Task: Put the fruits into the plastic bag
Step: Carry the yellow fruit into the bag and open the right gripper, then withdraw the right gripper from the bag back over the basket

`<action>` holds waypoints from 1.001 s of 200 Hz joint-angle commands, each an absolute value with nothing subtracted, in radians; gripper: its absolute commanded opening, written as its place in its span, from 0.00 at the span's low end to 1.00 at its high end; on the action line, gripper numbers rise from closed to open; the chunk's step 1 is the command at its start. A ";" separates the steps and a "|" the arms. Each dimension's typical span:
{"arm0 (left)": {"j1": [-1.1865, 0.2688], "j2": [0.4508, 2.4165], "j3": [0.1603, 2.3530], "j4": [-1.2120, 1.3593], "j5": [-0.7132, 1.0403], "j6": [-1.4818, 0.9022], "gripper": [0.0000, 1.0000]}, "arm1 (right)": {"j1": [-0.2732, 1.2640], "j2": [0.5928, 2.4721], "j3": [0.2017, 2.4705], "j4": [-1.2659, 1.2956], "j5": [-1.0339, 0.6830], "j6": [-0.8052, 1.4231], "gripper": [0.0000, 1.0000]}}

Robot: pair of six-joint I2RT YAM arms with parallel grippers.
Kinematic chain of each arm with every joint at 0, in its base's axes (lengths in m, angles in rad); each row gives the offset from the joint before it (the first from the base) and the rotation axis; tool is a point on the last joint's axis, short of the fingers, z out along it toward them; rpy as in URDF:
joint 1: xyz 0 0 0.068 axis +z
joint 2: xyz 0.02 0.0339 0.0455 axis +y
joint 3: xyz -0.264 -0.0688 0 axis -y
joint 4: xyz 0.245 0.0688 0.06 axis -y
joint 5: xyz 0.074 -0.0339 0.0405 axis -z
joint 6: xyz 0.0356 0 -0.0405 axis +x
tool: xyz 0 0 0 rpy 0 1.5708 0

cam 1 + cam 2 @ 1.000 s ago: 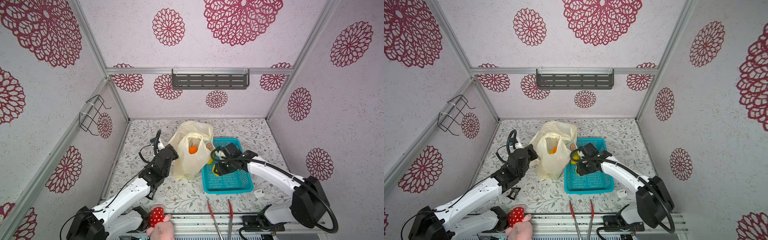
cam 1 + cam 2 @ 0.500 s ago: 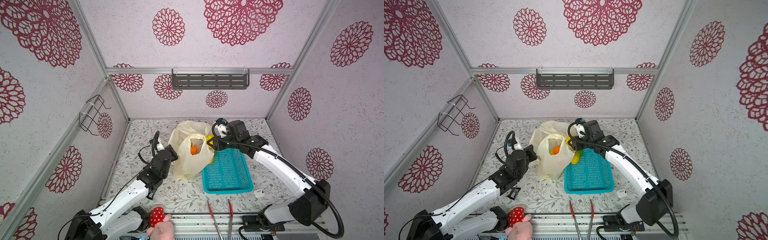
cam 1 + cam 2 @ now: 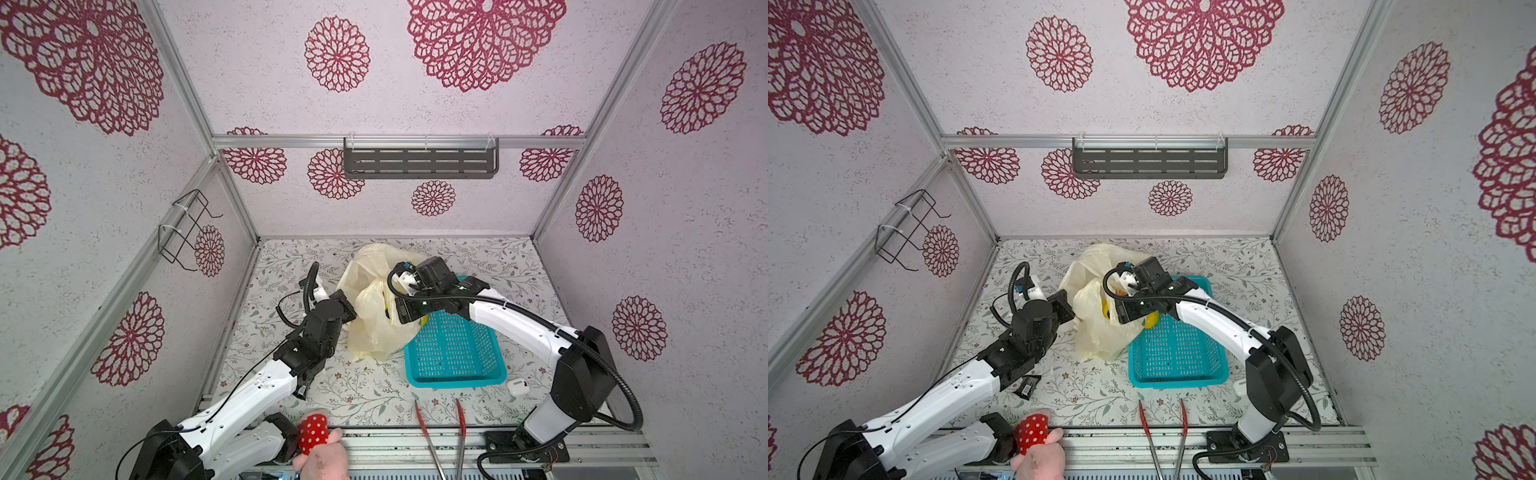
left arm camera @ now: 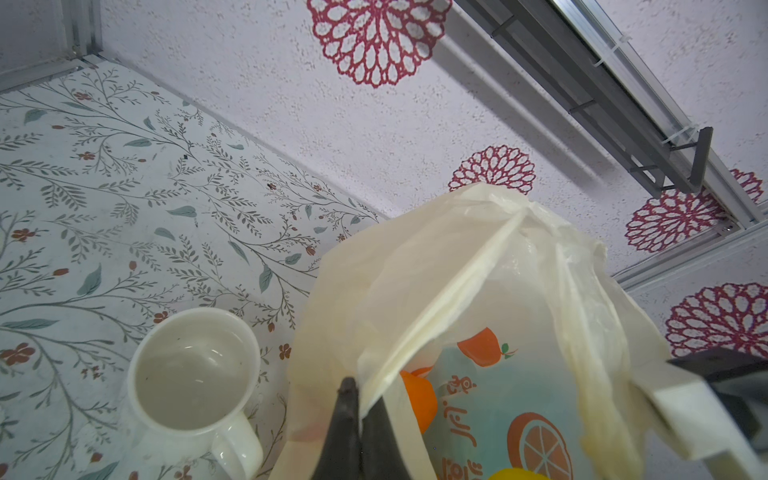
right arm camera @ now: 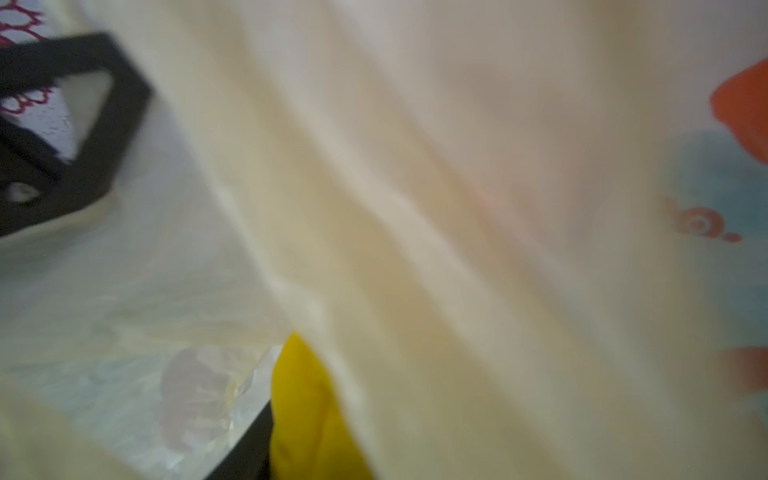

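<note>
Seen from above, the pale-yellow bag (image 3: 376, 328) stands mid-way on the bench (image 3: 353, 395), a teal basket (image 3: 455, 357) just beside it at 4 o'clock; an orange (image 4: 419, 401) lies inside. The left claw (image 4: 359, 401), at the bag's 9 o'clock, is clamped on its rim; the right claw (image 3: 405, 311) is at the mouth at 3 o'clock beside a yellow fruit (image 5: 307, 415); its fingers are apart.

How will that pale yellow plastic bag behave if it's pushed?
Probably floppy: the plastic bag sags in crinkled folds. Likely light: its film is thin, translucent. It may slump if the left end effector releases its pinched edge.
</note>
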State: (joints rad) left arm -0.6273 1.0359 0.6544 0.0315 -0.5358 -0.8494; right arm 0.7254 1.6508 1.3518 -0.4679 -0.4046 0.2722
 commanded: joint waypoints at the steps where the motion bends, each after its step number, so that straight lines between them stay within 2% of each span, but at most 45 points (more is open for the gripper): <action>1: -0.625 1.020 0.645 0.036 -0.544 -0.862 0.00 | 0.729 1.644 1.382 -0.497 -0.411 0.271 0.59; 26: -0.624 1.014 0.641 0.031 -0.550 -0.865 0.00 | 0.729 1.640 1.376 -0.499 -0.393 0.275 0.70; 56: -0.624 1.015 0.641 0.026 -0.560 -0.865 0.00 | 0.729 1.612 1.371 -0.490 -0.361 0.272 0.76; 132: -0.624 1.020 0.640 0.002 -0.601 -0.875 0.00 | 0.681 1.440 1.360 -0.398 -0.190 0.263 0.79; 200: -0.625 1.019 0.635 -0.006 -0.617 -0.889 0.00 | 0.466 1.262 1.135 -0.218 -0.089 0.492 0.80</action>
State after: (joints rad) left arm -0.6273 1.0260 0.6529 0.0082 -0.5934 -0.8696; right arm 0.5228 1.2873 1.1965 -0.2817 -0.1722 0.3683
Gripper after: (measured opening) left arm 0.041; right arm 0.798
